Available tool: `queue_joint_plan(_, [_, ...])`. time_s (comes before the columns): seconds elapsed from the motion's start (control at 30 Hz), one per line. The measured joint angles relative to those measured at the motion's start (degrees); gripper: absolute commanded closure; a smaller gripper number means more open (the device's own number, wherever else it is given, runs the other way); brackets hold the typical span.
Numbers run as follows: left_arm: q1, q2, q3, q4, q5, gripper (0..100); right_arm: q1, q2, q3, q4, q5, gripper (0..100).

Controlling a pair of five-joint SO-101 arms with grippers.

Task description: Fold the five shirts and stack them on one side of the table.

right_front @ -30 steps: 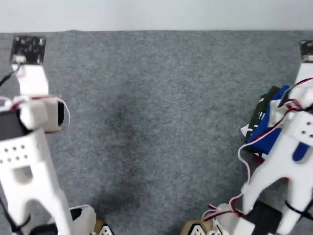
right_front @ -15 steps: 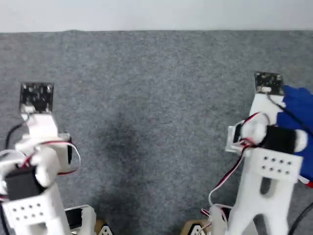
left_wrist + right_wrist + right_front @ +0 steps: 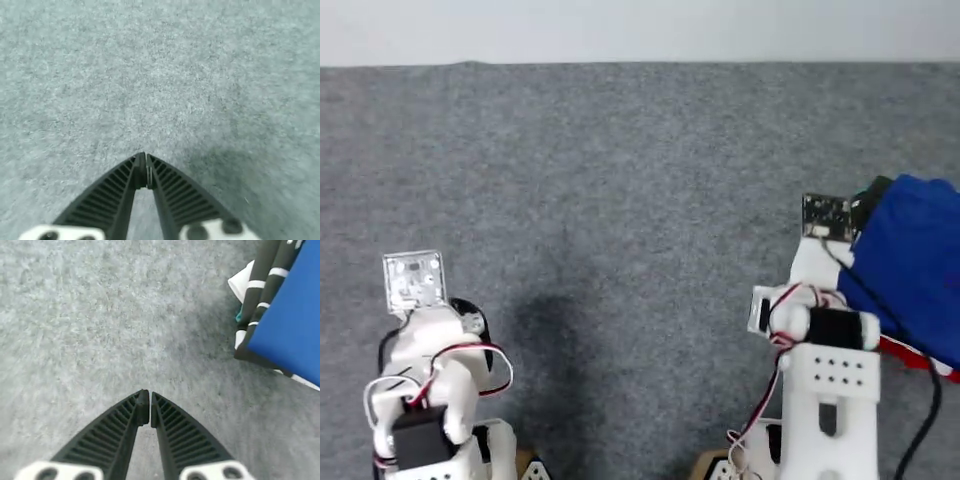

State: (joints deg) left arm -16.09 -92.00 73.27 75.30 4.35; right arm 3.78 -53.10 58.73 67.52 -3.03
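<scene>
- Presently, the left gripper (image 3: 145, 172) and right gripper (image 3: 150, 407) are both closed tip to tip, holding nothing, over the bare table (image 3: 640, 180).
- The stack (image 3: 910, 270), blue shirt on top, lies at the right edge of the high view, just beside the right arm (image 3: 830, 370).
- Judged step: withdrawal to rest. The right arm should draw straight back, clear of the stack, so that no fold is dragged.
- Change: both arms have retreated toward the bottom edge. The right arm no longer overlies the stack, and its blue top is now exposed.
</scene>
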Motion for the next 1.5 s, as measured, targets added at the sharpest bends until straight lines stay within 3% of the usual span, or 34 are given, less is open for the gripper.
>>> queue_joint_plan(0.33, [0.0,-11.3,17.1,-3.9,0.2,100,-0.8,-13.9,19.4,-14.6,0.0,98.8])
queue_joint_plan(0.63, [3.3,-11.5,23.3,-7.9,0.4,100,-8.5,-31.7,36.6,-16.4,0.0,98.8])
queue_joint_plan(0.83, [6.6,-11.5,23.3,-8.4,0.4,100,-12.9,-44.7,37.3,-11.9,0.0,98.8])
queue_joint_plan(1.03, [7.6,-11.5,23.3,-5.2,0.5,100,-14.2,-47.9,37.2,-1.8,0.0,98.8])
queue_joint_plan(1.33, [4.2,-11.5,23.3,-3.3,0.7,100,-5.6,-48.3,37.2,5.7,0.0,98.8])
queue_joint_plan(1.5, [7.9,-11.5,23.3,-3.3,0.7,100,-4.7,-48.3,37.2,6.2,0.0,98.8])
